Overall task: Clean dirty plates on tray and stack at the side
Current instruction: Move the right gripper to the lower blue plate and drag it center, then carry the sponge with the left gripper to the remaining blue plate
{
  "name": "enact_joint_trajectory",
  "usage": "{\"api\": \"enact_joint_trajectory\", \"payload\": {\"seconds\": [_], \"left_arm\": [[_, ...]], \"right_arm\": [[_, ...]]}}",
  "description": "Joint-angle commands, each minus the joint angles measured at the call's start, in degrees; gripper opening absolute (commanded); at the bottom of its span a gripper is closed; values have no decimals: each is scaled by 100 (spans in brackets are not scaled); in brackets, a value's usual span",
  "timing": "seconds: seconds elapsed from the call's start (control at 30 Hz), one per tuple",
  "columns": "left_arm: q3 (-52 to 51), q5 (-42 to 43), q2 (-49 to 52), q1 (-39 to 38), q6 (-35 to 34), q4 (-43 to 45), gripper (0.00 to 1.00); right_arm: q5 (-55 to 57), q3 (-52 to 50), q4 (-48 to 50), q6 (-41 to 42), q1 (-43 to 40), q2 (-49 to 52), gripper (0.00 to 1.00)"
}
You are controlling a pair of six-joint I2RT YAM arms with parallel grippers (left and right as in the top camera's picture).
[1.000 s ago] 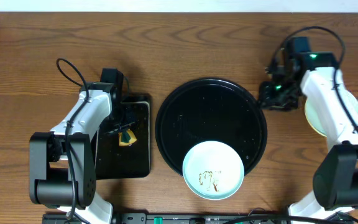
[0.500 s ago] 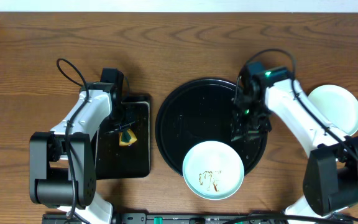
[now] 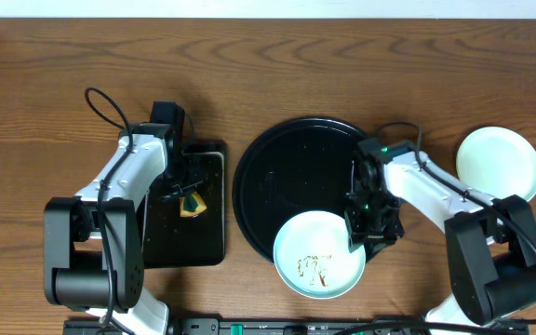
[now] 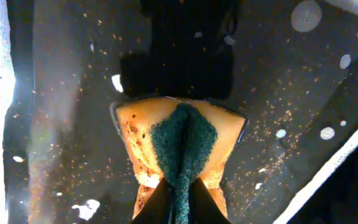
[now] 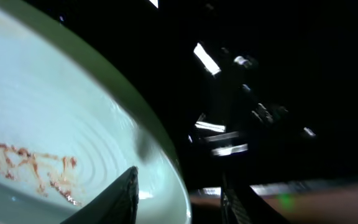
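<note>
A pale mint-blue plate (image 3: 319,254) with brown sauce smears lies at the front edge of the round black tray (image 3: 296,167). My right gripper (image 3: 367,230) is open at the plate's right rim. In the right wrist view one finger is over the plate (image 5: 55,124) and the other is outside it, with the rim between them (image 5: 179,199). A pale plate (image 3: 499,163) lies on the bare wood at the right; I cannot tell if another is under it. My left gripper (image 3: 190,201) is shut on a yellow-green sponge (image 4: 179,140).
The left gripper (image 4: 178,190) holds the sponge over the wet rectangular black tray (image 3: 170,237), left of the round tray. In the left wrist view that tray (image 4: 61,93) is speckled with crumbs and foam. The table's front edge is just past the smeared plate.
My right arm has swung from the right side of the table across the round tray and down to the smeared plate's right rim. The left arm and the sponge have not moved.
</note>
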Motion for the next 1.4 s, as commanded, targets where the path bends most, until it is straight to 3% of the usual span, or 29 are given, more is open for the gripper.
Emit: {"api": "enact_joint_trajectory", "payload": {"seconds": [0.0,0.1,0.2,0.23,0.57,0.83,1.17,1.37], "left_arm": [[-31,101,116,24,-9,28,8],[-31,101,116,24,-7,26,7],[-31,101,116,24,22,26,7],[-31,101,116,24,46,26,8],[-31,149,116,24,109,-15,7],[-31,555,116,24,299,48,7],[-26,1480,87,7,514,238,7],[157,787,-267,7,442,155,8]], "right_arm": [[-323,-122,254,103,94,-83,39],[-444,-170,570,214,164,-83,35],[-444,-175,876,396,240,-83,6],[-439,-175,968,483,267,-83,1],[247,-175,1897,1445,328,-94,2],[1005,-173,2330,2247,-195,-105,1],[1316,-173,2433,2275,-695,-105,2],[1283,-175,2424,2166,-695,-105,1]]}}
